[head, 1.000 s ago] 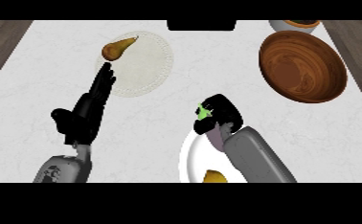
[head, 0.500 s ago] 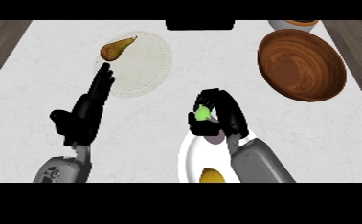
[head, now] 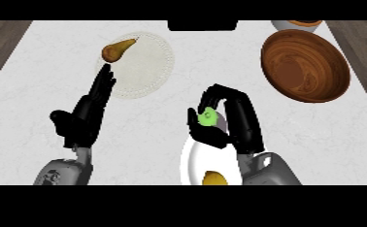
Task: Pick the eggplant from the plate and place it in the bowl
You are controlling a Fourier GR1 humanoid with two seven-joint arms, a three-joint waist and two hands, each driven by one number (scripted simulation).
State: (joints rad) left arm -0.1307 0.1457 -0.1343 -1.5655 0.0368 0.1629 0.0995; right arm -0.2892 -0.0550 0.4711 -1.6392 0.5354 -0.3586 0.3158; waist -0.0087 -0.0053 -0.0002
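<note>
My right hand (head: 240, 119) is curled round the eggplant (head: 210, 118), of which only the green cap and a bit of purple body show between thumb and fingers. It hangs over the top edge of the white plate (head: 192, 165) at the lower middle. A yellow-brown fruit (head: 213, 178) lies on that plate near the bottom edge. The brown wooden bowl (head: 305, 66) sits at the upper right, well apart from the hand. My left hand (head: 84, 117) rests open at the lower left, fingers pointing up.
A pale round placemat (head: 147, 66) lies at the upper left with a brown pear-like item (head: 117, 49) on its left rim. A second small bowl (head: 295, 25) peeks in at the top right. A dark block (head: 202, 25) sits at the counter's far edge.
My right hand with the eggplant has shifted slightly up and lifted from the white plate. The left hand has not moved.
</note>
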